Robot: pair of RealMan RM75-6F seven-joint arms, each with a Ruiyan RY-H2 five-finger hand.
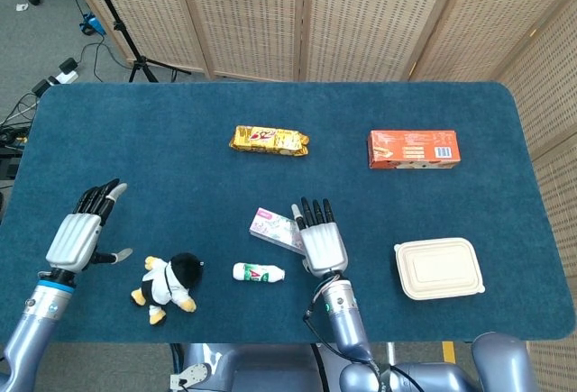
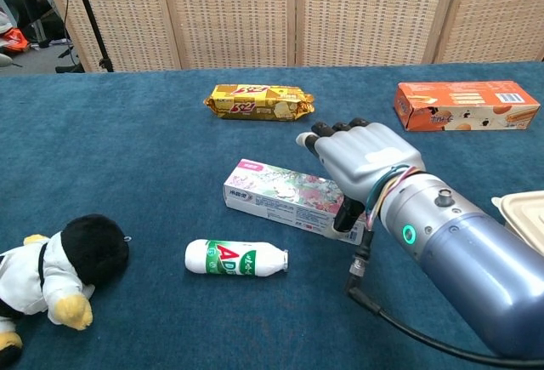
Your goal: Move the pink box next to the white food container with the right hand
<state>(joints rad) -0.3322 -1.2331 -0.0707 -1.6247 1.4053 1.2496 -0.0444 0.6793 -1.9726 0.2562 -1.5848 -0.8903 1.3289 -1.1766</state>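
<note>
Nearest the robot, the right hand (image 2: pixel 361 162) is shown over the right end of the pink box (image 2: pixel 280 195), fingers extended and spread above its top, thumb lowered at the near side; whether the box is yet pinched cannot be told. The box lies flat, well left of the white food container (image 1: pixel 439 268). The left hand (image 1: pixel 79 232), far left of the box, is held open, empty, clear of the work.

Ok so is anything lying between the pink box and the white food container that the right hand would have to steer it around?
Nothing visible. The right hand is over the pink box, and the blue table between it and the white food container is bare. The orange box lies farther back, off that path.
</note>
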